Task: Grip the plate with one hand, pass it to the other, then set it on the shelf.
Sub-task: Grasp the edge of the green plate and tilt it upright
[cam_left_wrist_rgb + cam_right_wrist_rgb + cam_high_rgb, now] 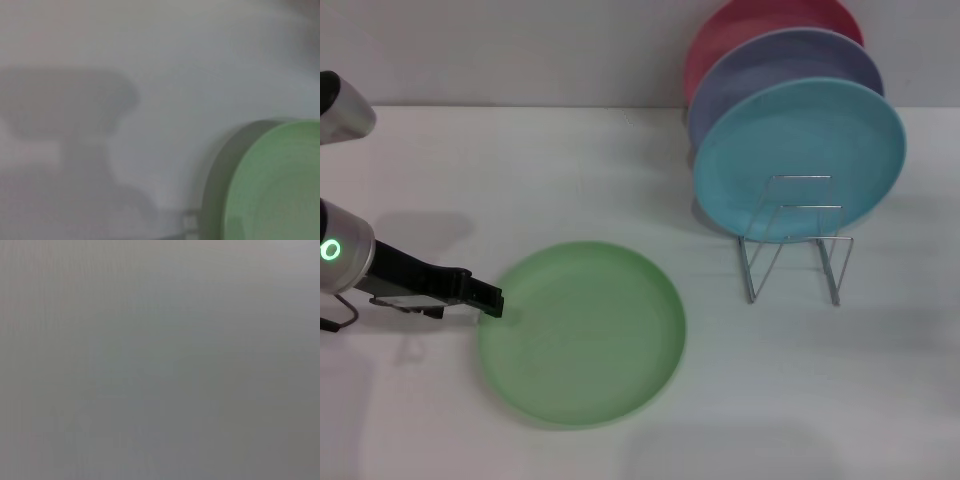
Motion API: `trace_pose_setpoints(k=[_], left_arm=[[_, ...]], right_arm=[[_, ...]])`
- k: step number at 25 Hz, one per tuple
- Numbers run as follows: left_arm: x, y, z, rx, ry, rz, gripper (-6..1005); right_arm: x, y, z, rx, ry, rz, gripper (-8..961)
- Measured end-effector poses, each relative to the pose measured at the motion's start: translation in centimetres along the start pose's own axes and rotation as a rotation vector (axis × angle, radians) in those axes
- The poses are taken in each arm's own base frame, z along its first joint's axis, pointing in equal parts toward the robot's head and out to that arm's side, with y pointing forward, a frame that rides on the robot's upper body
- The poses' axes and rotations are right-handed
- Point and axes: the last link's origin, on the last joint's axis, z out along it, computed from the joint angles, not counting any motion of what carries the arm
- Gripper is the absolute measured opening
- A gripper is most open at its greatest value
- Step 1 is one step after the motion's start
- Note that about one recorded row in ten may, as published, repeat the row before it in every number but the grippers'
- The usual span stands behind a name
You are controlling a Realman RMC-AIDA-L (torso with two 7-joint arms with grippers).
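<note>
Green plastic is the first item I log: the plate (582, 335) lies flat on the white table (840, 400), in the near-centre of my head view, rim up and unlifted. My left hand (492, 301) reaches in from the left side, its black body held above the table surface with the green ring lit on the wrist behind it. Its tip sits right at the plate's left edge; I cannot tell from this angle whether it touches the rim or stops just short, and I cannot tell whether that hand is released or clenched, since its two parts overlap into one dark shape.

From the left wrist view I see the plate (280, 185) as a green curve with a raised rim, a dark shadow band beside it, and bare table (200, 65) elsewhere.

The shelf (794, 240) stands on the far right of the table, well apart from the green plate. It is a thin silver wire rack with upright loops. A turquoise plate (800, 158) stands on edge against it, with a lavender plate (790, 70) behind that and a pink plate (760, 25) at the rear, all leaning in a row. The front loops of the rack carry nothing.

My right hand appears in no view; its wrist camera returns only a plain grey field.
</note>
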Motion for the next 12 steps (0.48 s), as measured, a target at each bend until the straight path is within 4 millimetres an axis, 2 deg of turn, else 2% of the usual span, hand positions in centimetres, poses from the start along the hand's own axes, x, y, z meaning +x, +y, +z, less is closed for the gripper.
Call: trace_pose_setpoints(k=[12], left_arm=[[-0.1, 0.5, 1.2, -0.007, -0.044, -0.007, 797]], right_arm=[[-0.4, -0.3, 0.7, 0.007, -0.017, -0.003, 524]])
